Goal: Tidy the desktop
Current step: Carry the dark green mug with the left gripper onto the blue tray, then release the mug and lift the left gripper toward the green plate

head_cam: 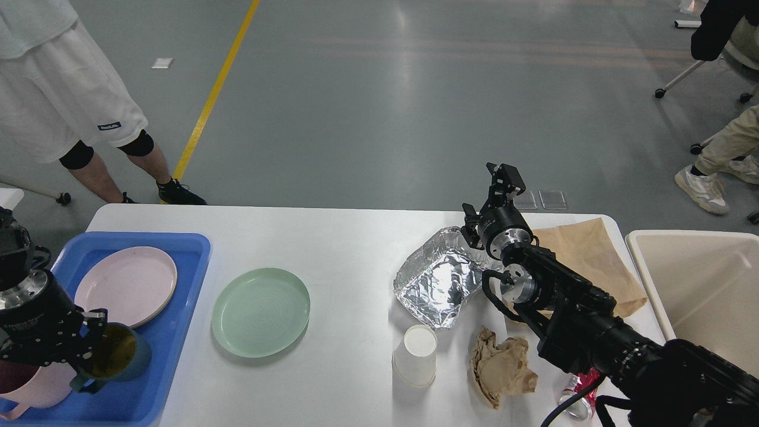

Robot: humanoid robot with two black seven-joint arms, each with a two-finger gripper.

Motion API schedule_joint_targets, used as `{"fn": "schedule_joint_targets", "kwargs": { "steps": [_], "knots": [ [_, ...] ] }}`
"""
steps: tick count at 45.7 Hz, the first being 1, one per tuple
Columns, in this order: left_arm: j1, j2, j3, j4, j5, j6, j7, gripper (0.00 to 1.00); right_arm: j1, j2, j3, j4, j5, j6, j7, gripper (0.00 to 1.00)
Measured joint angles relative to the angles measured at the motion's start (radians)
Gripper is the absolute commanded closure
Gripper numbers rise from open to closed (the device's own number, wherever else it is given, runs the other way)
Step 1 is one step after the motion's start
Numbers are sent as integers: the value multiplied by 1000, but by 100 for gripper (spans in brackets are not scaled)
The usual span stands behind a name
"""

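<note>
The white desktop (332, 237) holds a green plate (261, 311), a crumpled foil tray (442, 279), a white paper cup (416, 354), a crumpled brown paper wad (501, 366) and a flat brown paper bag (584, 261). My left gripper (89, 356) is shut on the rim of a teal cup (118, 353) with a yellow inside, held over the blue tray (178, 332). My right gripper (499, 187) is raised above the far edge of the foil tray, holding nothing I can see; its two dark fingers are spread wide open.
The blue tray holds a pink plate (126, 286) and a pink mug (29, 388). A beige bin (705, 290) stands off the table's right end. A red-labelled can (578, 391) lies partly under my right arm. People stand beyond the far edge.
</note>
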State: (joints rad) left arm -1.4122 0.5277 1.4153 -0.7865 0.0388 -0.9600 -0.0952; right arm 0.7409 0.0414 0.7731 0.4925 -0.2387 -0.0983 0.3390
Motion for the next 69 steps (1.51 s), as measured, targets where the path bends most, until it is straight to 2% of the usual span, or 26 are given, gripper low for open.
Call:
{"fn": "schedule_joint_targets", "kwargs": {
  "steps": [13,29,39,46,55,58,63,69],
  "knots": [
    [22,-3,0,15,1,0,-1,100,0,0,0,0,0,0,0,0],
    [67,-18,-14,42,-1,0,3,88,0,0,0,0,0,0,0,0],
    [68,-20,-15,43,-1,0,5,68,0,0,0,0,0,0,0,0],
    [68,-20,-17,44,-1,0,4,58,0,0,0,0,0,1,0,0],
    [54,-20,-7,43,-3,0,-6,26,0,0,0,0,0,1,0,0],
    [43,-20,-4,43,-3,0,-8,18,0,0,0,0,0,1,0,0],
    [12,-20,-1,43,-4,0,-10,13,0,0,0,0,0,1,0,0],
    [-38,-22,1,43,-4,0,-10,12,0,0,0,0,0,0,0,0]
  ]
}}
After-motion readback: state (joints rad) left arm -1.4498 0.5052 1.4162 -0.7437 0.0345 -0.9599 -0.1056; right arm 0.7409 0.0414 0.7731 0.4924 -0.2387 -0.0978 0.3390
